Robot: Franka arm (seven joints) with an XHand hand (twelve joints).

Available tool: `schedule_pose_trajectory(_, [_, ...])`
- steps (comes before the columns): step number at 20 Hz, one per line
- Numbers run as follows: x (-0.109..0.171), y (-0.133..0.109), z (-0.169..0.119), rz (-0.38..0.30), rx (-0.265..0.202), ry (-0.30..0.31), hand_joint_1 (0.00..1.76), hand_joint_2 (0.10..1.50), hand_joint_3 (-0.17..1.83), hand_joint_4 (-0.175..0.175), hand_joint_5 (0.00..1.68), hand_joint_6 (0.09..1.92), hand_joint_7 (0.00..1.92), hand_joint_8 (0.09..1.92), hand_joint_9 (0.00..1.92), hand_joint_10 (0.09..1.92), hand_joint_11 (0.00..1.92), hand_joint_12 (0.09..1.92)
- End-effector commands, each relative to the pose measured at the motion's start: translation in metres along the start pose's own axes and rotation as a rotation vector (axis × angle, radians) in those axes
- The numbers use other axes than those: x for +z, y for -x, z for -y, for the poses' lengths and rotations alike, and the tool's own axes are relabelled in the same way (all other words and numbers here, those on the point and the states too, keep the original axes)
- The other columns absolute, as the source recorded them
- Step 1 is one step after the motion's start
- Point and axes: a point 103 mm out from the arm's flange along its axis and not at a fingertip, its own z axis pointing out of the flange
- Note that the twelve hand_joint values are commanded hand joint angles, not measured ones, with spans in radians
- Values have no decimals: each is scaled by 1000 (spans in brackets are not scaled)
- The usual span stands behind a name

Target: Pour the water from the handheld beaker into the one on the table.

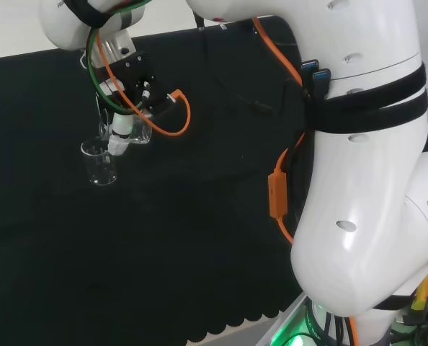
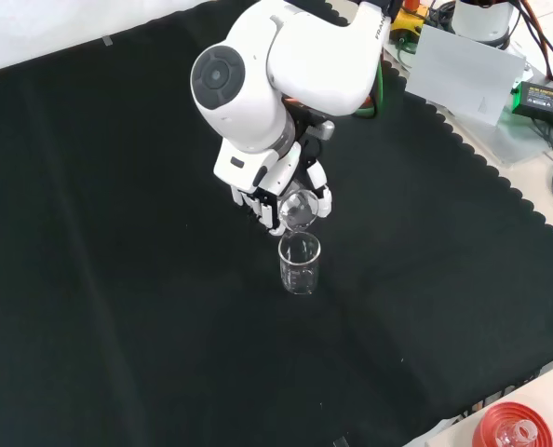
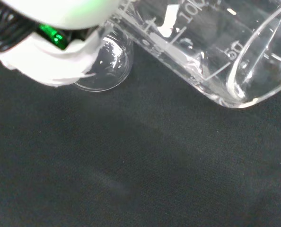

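**Pour in progress: held beaker tipped over standing beaker**

The robot hand (image 2: 278,191) is seen with its fingers curled round the held beaker (image 2: 299,209), which is carried tilted well over, its mouth directed down toward the standing beaker (image 2: 300,264). In the front view the held beaker's lip is placed just above the rim of the standing one; whether the two touch cannot be told. The standing beaker rests upright on the black cloth of the desk (image 2: 118,279), near the middle of the front view. In the head view it stands at the left, just beside and below the robot hand (image 1: 120,137).

Risks are judged as follows. If the lip is not centred over the open mouth, water may be spilled onto the cloth. If the held beaker is lowered or swung further, the light standing beaker may be knocked and toppled. Slippage of smooth glass within the fingers during tilting is also possible.

Both vessels are clear and cylindrical, with white graduation marks; in the wrist view the held beaker (image 3: 211,52) is shown on its side with a rounded rim. How much water remains in either vessel cannot be determined.
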Motion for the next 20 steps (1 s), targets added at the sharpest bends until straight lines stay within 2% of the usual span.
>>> schedule_pose_trajectory(1, [-2,-2,0,40,-9,-4,1150,610,672,175,1393,458,1622,87,1492,87,1094,961])
schedule_pose_trajectory(20, [-5,-12,0,123,27,-52,1151,606,682,175,1391,468,1626,87,1500,87,1098,958])
